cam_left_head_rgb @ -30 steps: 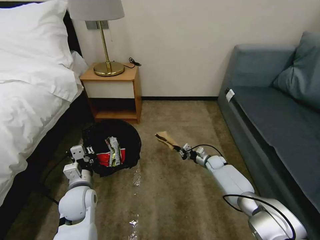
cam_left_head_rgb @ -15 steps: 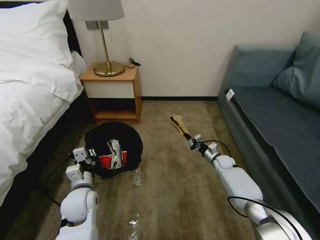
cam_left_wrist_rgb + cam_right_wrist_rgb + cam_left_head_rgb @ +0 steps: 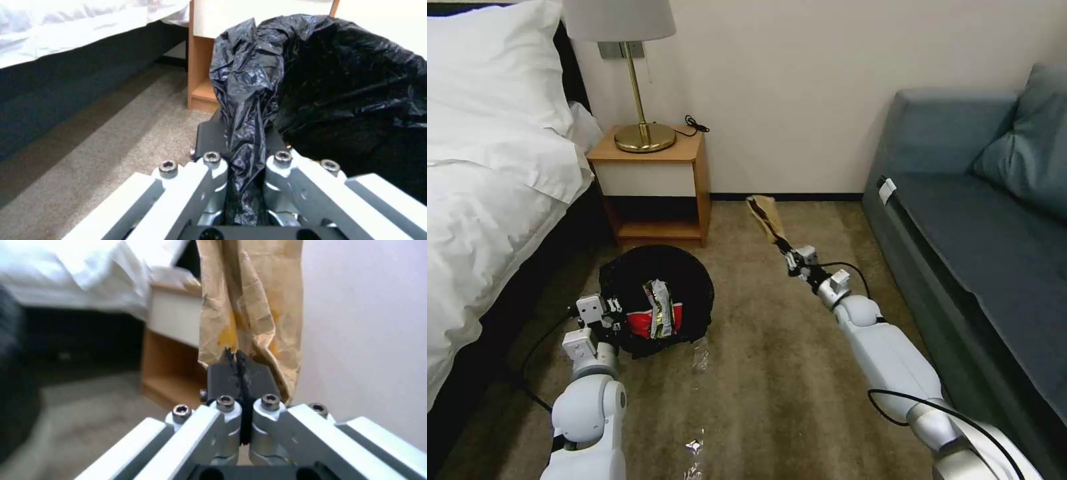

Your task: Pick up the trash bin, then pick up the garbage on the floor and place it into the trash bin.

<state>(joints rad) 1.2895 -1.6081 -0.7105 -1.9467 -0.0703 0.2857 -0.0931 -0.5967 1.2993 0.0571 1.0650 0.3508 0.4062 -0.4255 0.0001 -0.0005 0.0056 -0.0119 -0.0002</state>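
Observation:
The trash bin [image 3: 690, 283], lined with a crinkly black bag, hangs low over the carpet near the nightstand. My left gripper [image 3: 608, 315] is shut on its left rim; the left wrist view shows the bag [image 3: 249, 100] pinched in my left gripper [image 3: 245, 156]. A crushed red-and-white cup [image 3: 639, 325] and a snack wrapper [image 3: 657, 308] lie inside. My right gripper [image 3: 789, 257] is shut on a crumpled brown paper bag [image 3: 765, 215], held up in the air right of the bin. In the right wrist view the brown paper bag [image 3: 251, 300] stands above my right gripper [image 3: 240, 365].
Clear glinting plastic litter [image 3: 700, 355] lies on the carpet beside the bin, and another clear piece [image 3: 694, 448] nearer me. A wooden nightstand [image 3: 657, 180] with a brass lamp [image 3: 642, 133] stands behind the bin. The bed [image 3: 487, 200] is at left, a blue sofa [image 3: 987, 240] at right.
My right gripper has lifted the brown paper bag off the carpet and carried it up and away from me. The left gripper and bin have shifted only slightly.

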